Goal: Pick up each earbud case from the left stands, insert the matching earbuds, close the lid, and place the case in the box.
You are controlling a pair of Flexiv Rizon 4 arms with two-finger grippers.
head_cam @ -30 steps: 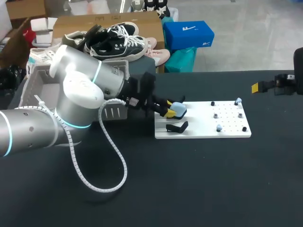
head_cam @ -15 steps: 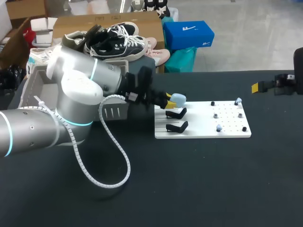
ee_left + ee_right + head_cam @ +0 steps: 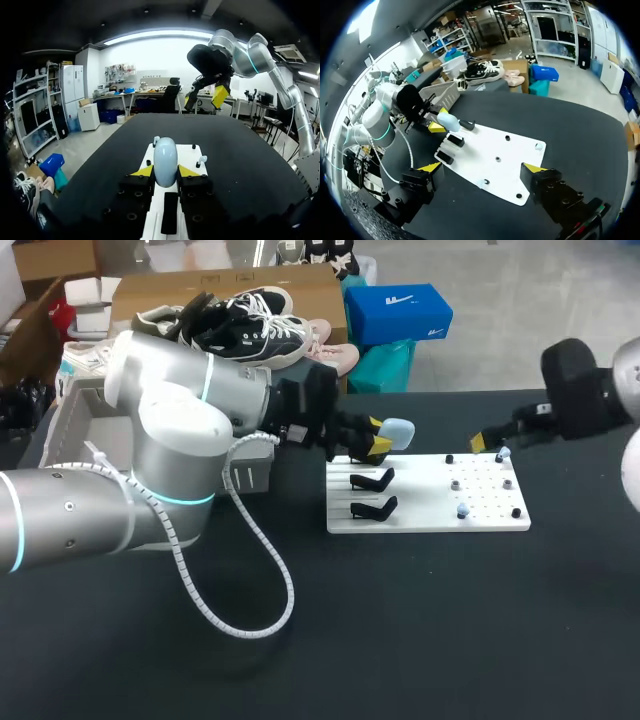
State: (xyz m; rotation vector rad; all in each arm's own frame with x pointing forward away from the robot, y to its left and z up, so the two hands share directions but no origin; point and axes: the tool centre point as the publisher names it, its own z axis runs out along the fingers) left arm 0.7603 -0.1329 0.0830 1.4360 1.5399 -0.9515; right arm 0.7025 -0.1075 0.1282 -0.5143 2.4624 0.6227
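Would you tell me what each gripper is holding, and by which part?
The left gripper holds the pale blue earbud case by its two opposite sides, one finger on each. The right gripper is open and holds nothing.

**Big arm blocks the box, board details clear enough to call**

The left arm [image 3: 170,440] sprawls across the head view and covers most of the grey box [image 3: 75,430]. Only its left side, part of its inside and a slice of its front peek out. The right arm [image 3: 590,390] is chopped off at the view's edge, and of the right gripper [image 3: 490,440] the black body and one yellow tip show. On the white board [image 3: 430,522] the little dots [image 3: 462,510] are clear enough: pegs, with pale blue earbuds on some. From the left wrist, the earbud case [image 3: 165,161] masks the board's middle, its lid seam out of sight.
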